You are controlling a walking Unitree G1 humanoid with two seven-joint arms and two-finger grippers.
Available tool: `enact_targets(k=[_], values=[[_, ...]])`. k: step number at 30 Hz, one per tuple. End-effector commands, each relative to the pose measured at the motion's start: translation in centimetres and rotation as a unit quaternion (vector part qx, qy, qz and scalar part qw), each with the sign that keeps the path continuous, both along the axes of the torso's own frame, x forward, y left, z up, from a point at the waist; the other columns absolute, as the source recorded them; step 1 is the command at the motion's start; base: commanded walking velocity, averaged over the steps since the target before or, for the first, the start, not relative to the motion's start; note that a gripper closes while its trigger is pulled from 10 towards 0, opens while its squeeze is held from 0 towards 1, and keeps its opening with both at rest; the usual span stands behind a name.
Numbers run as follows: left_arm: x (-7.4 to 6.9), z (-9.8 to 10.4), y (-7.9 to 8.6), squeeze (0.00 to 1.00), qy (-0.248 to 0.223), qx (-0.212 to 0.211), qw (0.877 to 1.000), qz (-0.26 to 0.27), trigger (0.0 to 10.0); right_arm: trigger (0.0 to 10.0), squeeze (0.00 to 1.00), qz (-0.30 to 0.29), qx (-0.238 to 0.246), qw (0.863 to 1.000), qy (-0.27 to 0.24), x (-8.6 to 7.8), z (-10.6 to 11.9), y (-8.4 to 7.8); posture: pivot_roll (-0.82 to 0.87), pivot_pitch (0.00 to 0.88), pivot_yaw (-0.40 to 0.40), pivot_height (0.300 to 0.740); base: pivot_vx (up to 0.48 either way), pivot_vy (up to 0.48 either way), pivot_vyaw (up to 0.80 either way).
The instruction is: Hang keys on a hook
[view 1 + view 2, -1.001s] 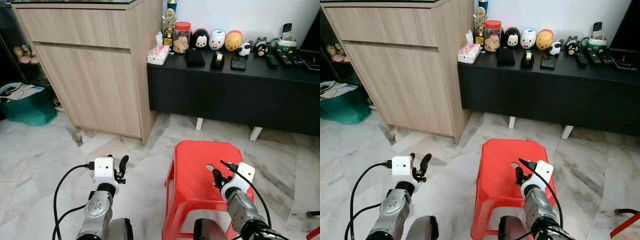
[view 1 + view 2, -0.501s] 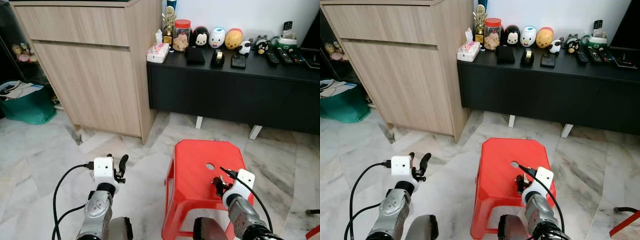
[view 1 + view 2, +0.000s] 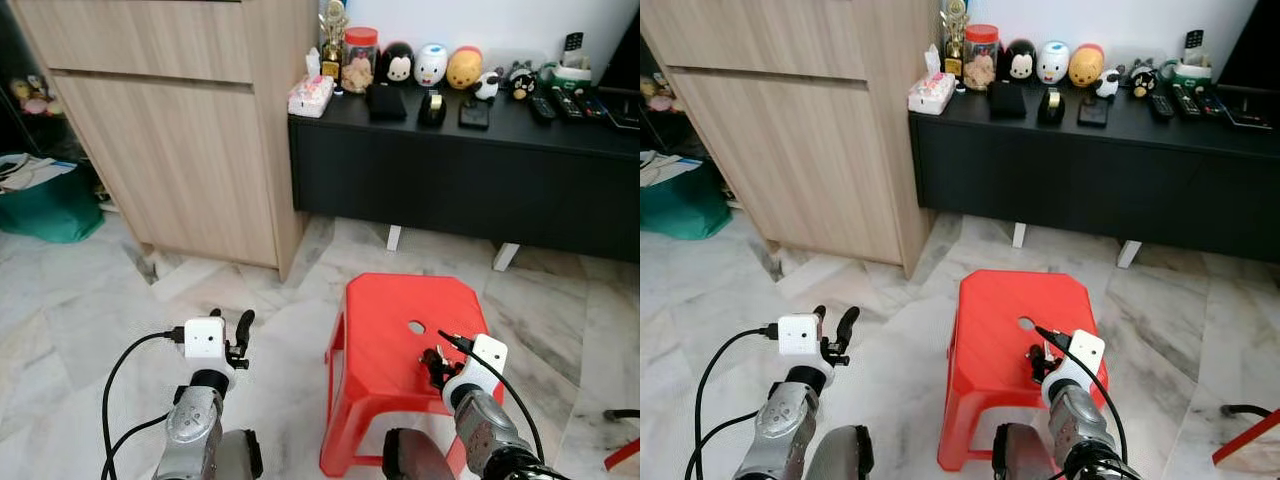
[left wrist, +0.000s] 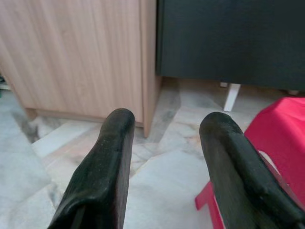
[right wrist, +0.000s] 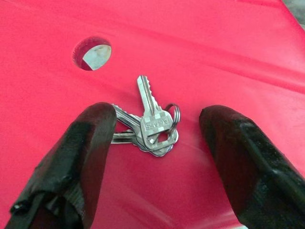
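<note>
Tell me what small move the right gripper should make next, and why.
Probably lower and close. The right gripper is open, its fingers either side of the keys, which lie flat on the red stool and aren't gripped yet. The left gripper is idle.

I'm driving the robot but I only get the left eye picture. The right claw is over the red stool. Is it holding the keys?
Observer: Not yet. In the right wrist view the keys lie flat on the red stool, between the right gripper's two open fingers.
Operator: How many keys are there?
Observer: A small silver bunch on one ring; one key points toward the round hole in the seat, and the others fan out under one finger.
Operator: What's my left claw doing?
Observer: The left gripper is open and holds nothing; it faces the marble floor by the wooden cabinet.
</note>
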State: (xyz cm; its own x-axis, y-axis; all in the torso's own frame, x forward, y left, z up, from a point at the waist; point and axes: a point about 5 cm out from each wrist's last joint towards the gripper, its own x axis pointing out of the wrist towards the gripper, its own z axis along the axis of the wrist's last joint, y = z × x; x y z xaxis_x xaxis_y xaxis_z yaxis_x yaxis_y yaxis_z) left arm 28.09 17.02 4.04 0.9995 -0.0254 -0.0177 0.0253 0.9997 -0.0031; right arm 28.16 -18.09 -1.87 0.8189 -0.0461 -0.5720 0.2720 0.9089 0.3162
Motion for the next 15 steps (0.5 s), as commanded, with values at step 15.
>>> enact_targets(k=[15], values=[[-0.97, -0.46, -0.49, 0.00, 0.013, 0.008, 1.000, -0.008, 10.0, 10.0, 0.00, 0.044, 0.006, 0.999, -0.020, 0.58, 0.50, 0.93, 0.05, 0.095, -0.032, 0.581, 0.000, 0.000, 0.00]])
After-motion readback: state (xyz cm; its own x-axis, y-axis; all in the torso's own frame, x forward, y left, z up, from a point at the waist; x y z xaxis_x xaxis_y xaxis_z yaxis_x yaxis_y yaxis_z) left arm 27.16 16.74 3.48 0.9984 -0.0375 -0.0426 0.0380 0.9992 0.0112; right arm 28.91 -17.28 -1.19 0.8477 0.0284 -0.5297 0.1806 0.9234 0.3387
